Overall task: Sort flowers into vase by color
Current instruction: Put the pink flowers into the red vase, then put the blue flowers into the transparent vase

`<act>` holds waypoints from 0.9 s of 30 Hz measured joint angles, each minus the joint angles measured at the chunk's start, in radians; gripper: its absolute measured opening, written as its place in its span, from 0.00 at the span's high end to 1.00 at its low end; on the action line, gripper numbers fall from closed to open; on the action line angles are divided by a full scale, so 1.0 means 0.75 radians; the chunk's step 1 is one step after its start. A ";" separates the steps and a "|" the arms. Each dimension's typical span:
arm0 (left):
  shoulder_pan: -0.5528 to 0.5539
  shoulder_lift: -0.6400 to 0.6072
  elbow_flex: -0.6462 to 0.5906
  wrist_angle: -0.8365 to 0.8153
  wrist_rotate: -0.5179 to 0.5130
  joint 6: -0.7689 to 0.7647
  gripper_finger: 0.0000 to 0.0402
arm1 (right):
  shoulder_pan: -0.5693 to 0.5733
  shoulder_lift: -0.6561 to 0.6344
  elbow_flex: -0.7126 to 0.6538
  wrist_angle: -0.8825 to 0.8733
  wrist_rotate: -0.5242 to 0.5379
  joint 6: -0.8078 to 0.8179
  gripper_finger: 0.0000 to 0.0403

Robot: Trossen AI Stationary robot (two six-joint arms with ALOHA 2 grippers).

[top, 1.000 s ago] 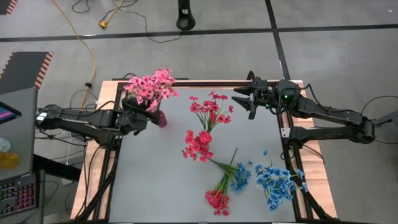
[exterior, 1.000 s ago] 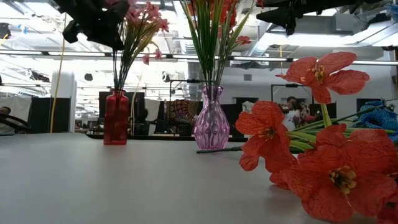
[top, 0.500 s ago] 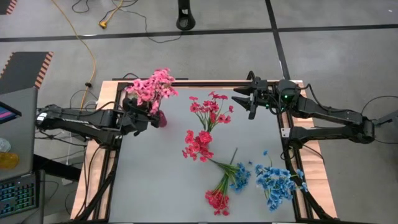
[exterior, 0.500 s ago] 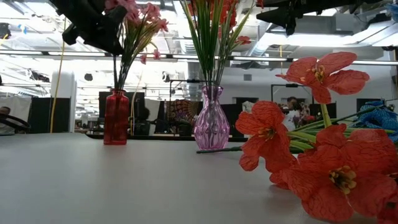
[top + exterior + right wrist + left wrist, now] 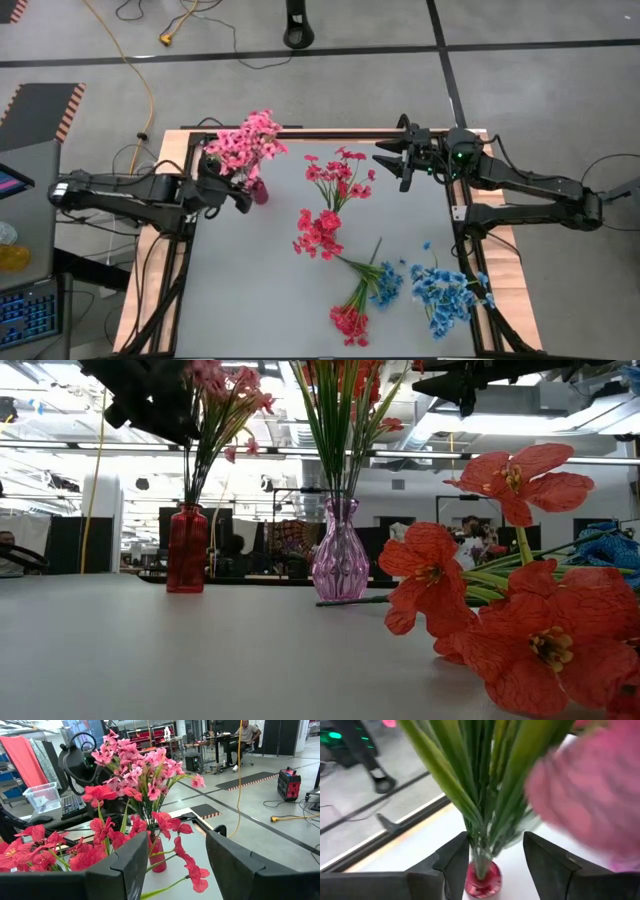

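Observation:
A bunch of pink flowers (image 5: 247, 140) stands by its stems in a red vase (image 5: 187, 550) at the table's far left. My left gripper (image 5: 495, 865) is open beside it. Its fingers stand on either side of the green stems (image 5: 482, 830), just above the vase neck, with a gap on one side only. Red flowers (image 5: 340, 168) stand in a purple vase (image 5: 340, 555) near the far middle. More red flowers (image 5: 318, 235) and blue flowers (image 5: 445, 295) lie loose on the table. My right gripper (image 5: 388, 160) hovers open at the far right, holding nothing.
A mixed red and blue sprig (image 5: 362, 300) lies toward the near middle, its stems pointing to the far right. Large red blossoms (image 5: 520, 630) fill the low view's right. The table's near left (image 5: 240, 290) is bare. A black frame rail (image 5: 330, 133) runs along the far edge.
My left gripper has opened off the pink flowers' stems. The pink bunch stays upright in the red vase, its blossoms barely shifted.

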 joint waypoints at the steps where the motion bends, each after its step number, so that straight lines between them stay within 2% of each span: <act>1: 0.000 -0.018 0.000 -0.001 0.028 0.006 0.56 | 0.000 0.000 0.000 0.000 0.000 0.000 0.44; 10: -0.001 -0.162 0.000 -0.146 0.212 -0.001 0.56 | 0.000 0.000 0.000 0.000 0.000 0.000 0.44; 19: -0.058 -0.254 0.000 -0.223 0.226 0.009 0.56 | 0.000 -0.003 0.000 -0.001 0.000 0.000 0.44; 24: -0.152 -0.278 0.000 -0.298 0.240 -0.122 0.56 | 0.002 -0.033 -0.001 -0.024 -0.001 -0.004 0.44; 27: -0.232 -0.274 0.000 -0.311 0.201 -0.188 0.56 | 0.012 -0.079 -0.001 -0.084 -0.001 -0.051 0.44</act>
